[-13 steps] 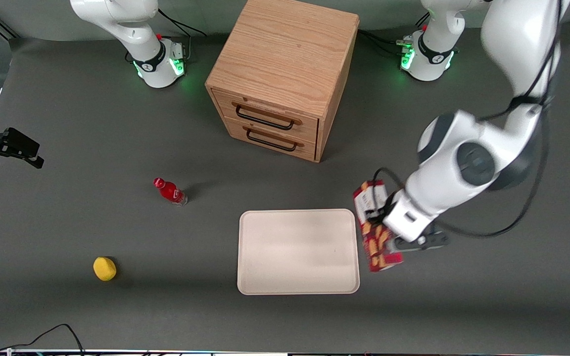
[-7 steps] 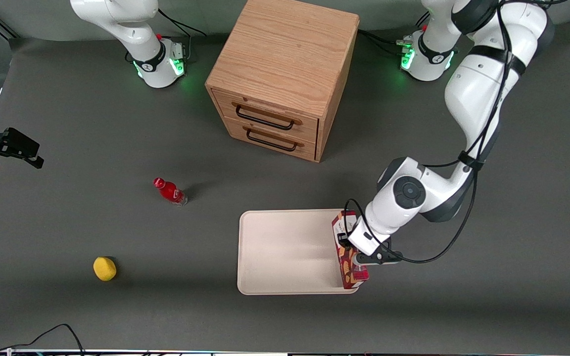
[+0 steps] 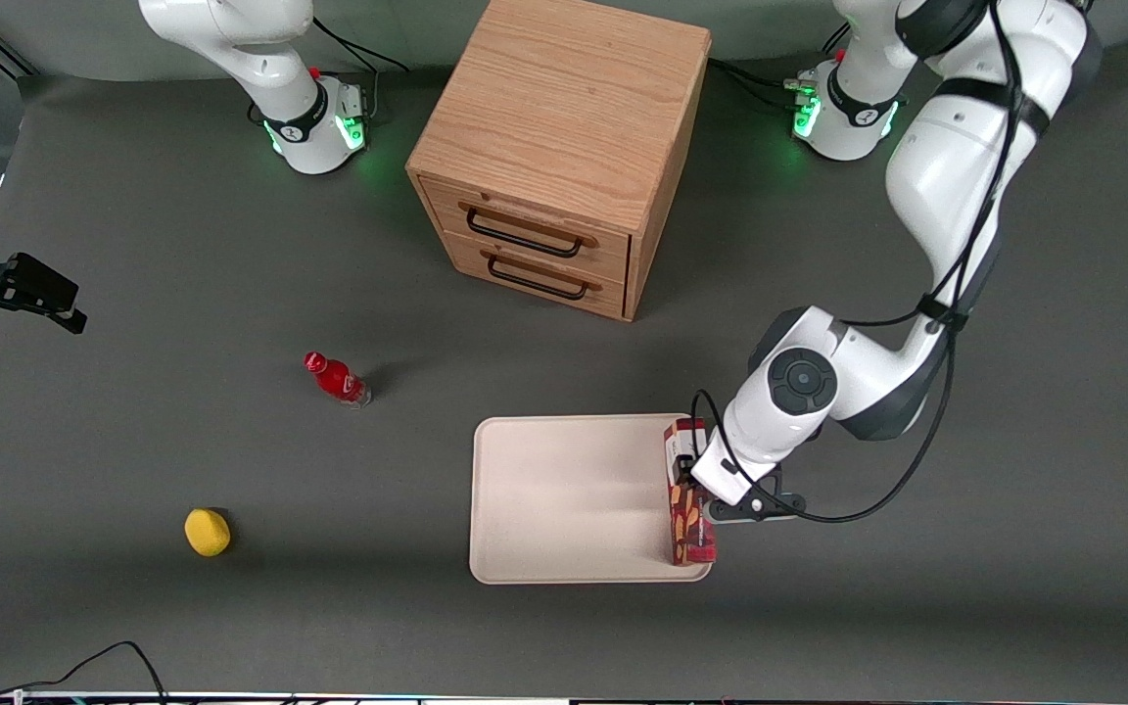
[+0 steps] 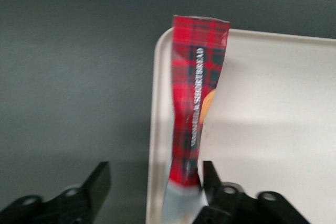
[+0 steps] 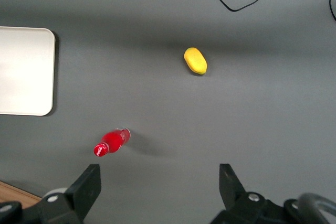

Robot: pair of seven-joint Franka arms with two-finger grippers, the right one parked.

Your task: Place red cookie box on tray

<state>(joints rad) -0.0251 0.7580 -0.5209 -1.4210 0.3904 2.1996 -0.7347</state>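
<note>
In the front view the box (image 3: 689, 499) is being seen standing on a long edge on the tray (image 3: 564, 499), along the tray's short rim toward the working arm's end of the table, with its white label end pointing toward the cabinet (image 3: 557, 152). The gripper (image 3: 696, 485) is being held low over the middle of the box, the arm's wrist covering part of it. A red bottle (image 3: 336, 378) is lying on the table toward the parked arm's end, and a lemon (image 3: 207, 532) is lying nearer the camera than the bottle; both are well apart from the tray. In the left wrist view the box (image 4: 195, 108) is being shown edge-on, its tartan side bent inward near the middle, resting just inside the tray's rim (image 4: 153, 129). The gripper (image 4: 153, 182) is being held spread: one finger (image 4: 210, 179) is touching the box's side and the other finger (image 4: 97, 182) is standing apart from it over the dark table, so the box is not being clamped. In the right wrist view a corner of the tray (image 5: 26, 72), the bottle (image 5: 111, 141) and the lemon (image 5: 195, 60) are being shown on the table.
</note>
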